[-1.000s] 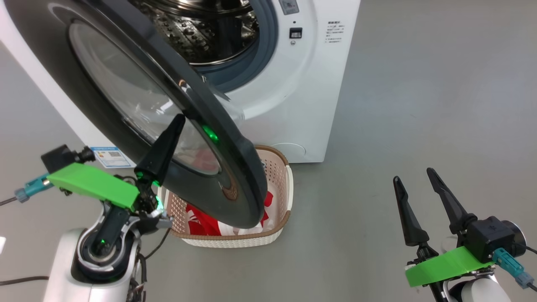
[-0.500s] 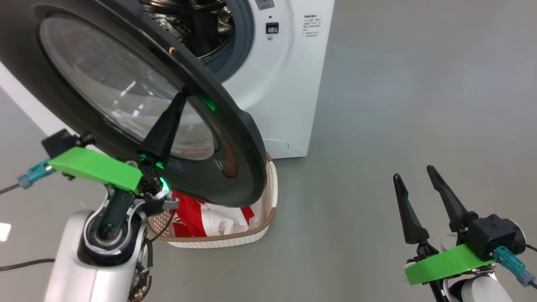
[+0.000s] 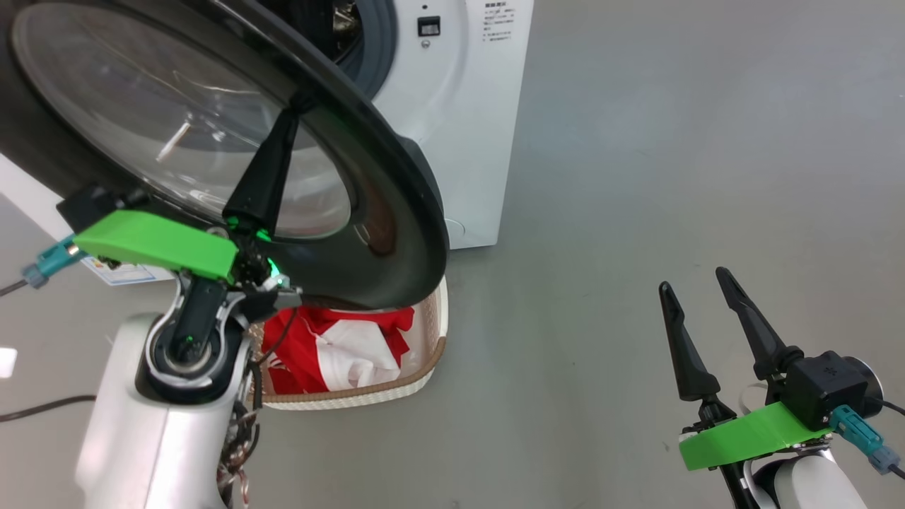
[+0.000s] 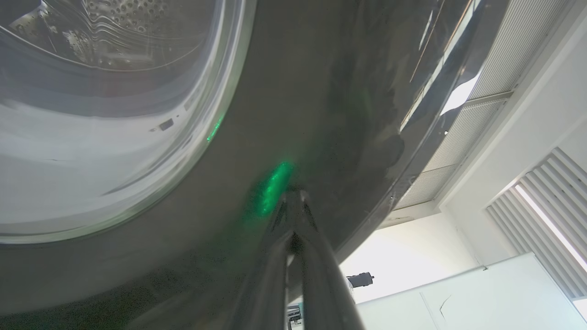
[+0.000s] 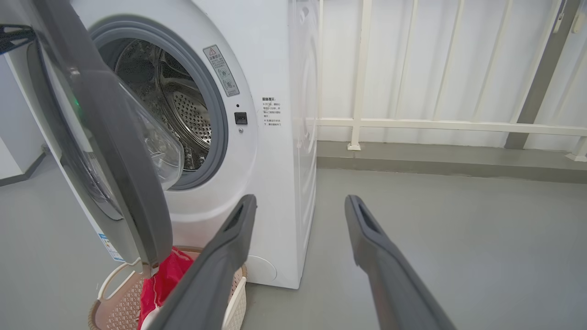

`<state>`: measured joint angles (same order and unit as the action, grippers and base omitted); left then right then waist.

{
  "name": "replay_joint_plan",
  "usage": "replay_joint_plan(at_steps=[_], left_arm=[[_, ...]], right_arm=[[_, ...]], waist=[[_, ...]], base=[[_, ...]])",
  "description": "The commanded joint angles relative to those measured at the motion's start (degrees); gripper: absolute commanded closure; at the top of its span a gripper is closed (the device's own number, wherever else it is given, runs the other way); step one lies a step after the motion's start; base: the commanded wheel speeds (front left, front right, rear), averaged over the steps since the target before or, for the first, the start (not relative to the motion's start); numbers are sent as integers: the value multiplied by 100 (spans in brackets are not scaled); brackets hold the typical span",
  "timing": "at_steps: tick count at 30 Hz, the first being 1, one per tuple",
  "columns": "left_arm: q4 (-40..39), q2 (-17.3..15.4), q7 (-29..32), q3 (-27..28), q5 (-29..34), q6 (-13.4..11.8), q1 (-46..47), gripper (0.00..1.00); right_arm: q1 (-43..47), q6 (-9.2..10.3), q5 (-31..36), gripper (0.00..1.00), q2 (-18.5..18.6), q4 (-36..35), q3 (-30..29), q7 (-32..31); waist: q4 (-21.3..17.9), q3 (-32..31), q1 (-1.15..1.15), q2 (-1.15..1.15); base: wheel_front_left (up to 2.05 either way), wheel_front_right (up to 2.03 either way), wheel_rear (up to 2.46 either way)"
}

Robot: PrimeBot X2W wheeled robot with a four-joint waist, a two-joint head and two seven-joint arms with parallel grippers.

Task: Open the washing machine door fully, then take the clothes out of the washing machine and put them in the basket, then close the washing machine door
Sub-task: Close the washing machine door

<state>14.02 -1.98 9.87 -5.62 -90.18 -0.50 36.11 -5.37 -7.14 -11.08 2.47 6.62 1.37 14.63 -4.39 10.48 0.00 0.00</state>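
Closing stage here. The clothes (image 3: 332,346), red with white panels, lie heaped in the basket (image 3: 396,387), which sits on the floor right at the foot of the machine (image 3: 459,106). From the right wrist view the drum (image 5: 183,105) looks bare as far as one can see in, so the unloading reads as done.

What's left is the door (image 3: 396,212). It stands partway open, swung out to the left of the opening, its glass bowl facing the drum. The left gripper (image 3: 298,107) has its fingers pressed together, holding nothing, the tip set against the door's outer black rim. It looks like a push, with a good arc to go before the latch meets. The right gripper (image 3: 693,279) hangs well off to the right over bare floor (image 3: 636,177), fingers apart and empty.

Now the snag to watch: the basket lies directly beneath the door's lower edge. In the right wrist view red cloth rises just beside that edge, and whether they touch cannot be told. A high fold could catch.

Around it all, a blue label (image 3: 134,272) sits low on the machine at left, and a white railing (image 5: 412,123) runs far behind on the right.
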Motion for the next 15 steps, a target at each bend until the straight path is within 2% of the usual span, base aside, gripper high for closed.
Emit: replay_joint_plan(at_steps=[1, 15], left_arm=[[-85, -90, -47, 122, 37, 68, 256, 100], [594, -90, -566, -47, 58, 227, 1019, 100]], right_arm=[[-165, -35, -32, 0, 41, -142, 166, 37], [-251, -35, -46, 0, 41, -194, 224, 37]], waist=[[-42, 33, 0, 0], [-234, 343, 0, 0]], base=[[0, 0, 0], [0, 0, 0]])
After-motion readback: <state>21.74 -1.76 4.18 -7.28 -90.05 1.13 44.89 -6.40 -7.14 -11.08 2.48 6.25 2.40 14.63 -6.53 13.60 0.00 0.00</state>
